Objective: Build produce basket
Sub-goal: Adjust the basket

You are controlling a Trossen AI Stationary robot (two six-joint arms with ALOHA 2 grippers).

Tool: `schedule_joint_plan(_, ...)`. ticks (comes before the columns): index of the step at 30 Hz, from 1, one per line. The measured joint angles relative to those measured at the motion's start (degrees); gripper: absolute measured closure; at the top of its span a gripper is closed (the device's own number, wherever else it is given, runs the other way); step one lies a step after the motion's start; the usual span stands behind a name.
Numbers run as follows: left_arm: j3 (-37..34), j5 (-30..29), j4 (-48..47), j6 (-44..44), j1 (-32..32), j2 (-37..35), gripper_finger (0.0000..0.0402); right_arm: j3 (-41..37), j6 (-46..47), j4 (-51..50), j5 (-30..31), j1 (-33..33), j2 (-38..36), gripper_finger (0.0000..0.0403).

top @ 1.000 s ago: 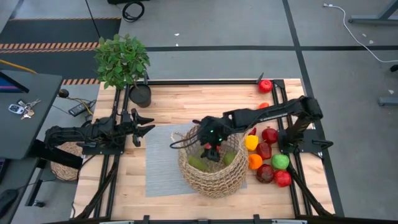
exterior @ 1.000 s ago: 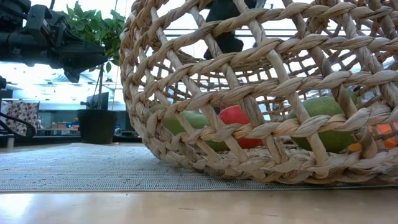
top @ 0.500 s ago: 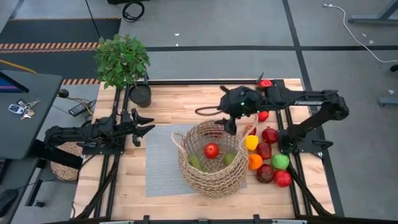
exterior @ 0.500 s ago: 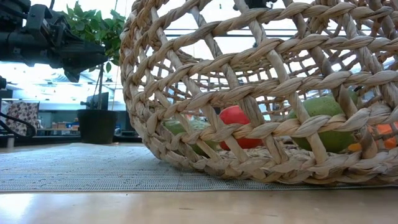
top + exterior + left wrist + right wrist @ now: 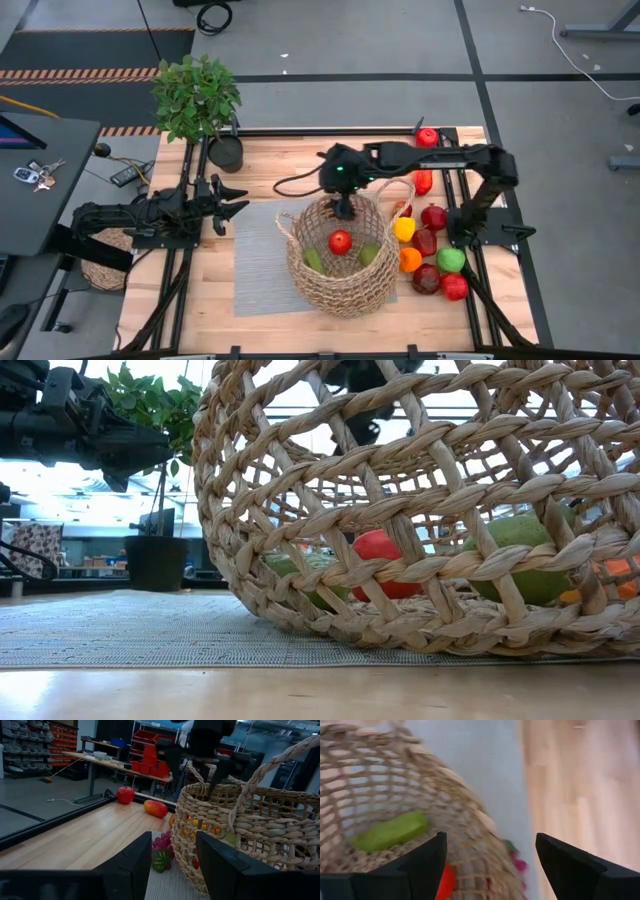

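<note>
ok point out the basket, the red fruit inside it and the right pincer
basket [image 5: 345, 290]: high view, on its woven near wall.
red fruit [image 5: 340, 242]: high view, middle of the fruit, on the basket floor.
right pincer [image 5: 343, 210]: high view, between its fingertips, above the basket's far rim.

One camera hung above and looked straight down, taking in the whole table [image 5: 200, 300], both arms and the floor around it. A second sat at table-top height, pressed so near the basket [image 5: 420, 530] that its weave filled most of the picture, the room showing only past its side. The left wrist camera looked forward between its own dark fingers [image 5: 132, 865], level across the table toward the basket [image 5: 250, 830] and shelving beyond. The right wrist camera pointed down from close above the basket's rim [image 5: 470, 815], with the grey mat [image 5: 490, 770] and bare wood beside it. All four views shared the basket, and three of them the red fruit [image 5: 340, 241] inside it
</note>
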State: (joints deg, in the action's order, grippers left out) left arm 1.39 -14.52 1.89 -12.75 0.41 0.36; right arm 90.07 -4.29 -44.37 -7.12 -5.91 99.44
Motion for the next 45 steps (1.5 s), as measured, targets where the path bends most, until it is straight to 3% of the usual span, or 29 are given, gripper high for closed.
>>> schedule_joint_plan(4, 0.0, 0.0, 0.0, 0.0, 0.0, 0.0, 0.0241, 5.2, -3.5, -2.8, 0.5, 0.2, 5.6, 0.01)
schedule_joint_plan(7, 0.0, 0.0, 0.0, 0.0, 0.0, 0.0, 0.0241, 8.1, -5.5, -4.5, 1.9, -0.1, 9.1, 0.0131)
schedule_joint_plan(19, 0.0, 0.0, 0.0, 0.0, 0.0, 0.0, 0.0241, 11.2, -6.1, -3.8, -2.1, -0.3, 14.0, 0.0381)
schedule_joint_plan(26, 0.0, 0.0, 0.0, 0.0, 0.0, 0.0, 0.0241, 11.2, 1.5, 2.5, -5.7, -0.1, 11.3, 0.0364)
schedule_joint_plan(33, 0.0, 0.0, 0.0, 0.0, 0.0, 0.0, 0.0241, 11.2, 6.2, 11.8, -4.7, 0.2, 9.6, 0.038)
schedule_joint_plan(45, 0.0, 0.0, 0.0, 0.0, 0.0, 0.0, 0.0241, 10.9, 7.3, 9.5, -2.6, -0.7, 10.6, 0.033)
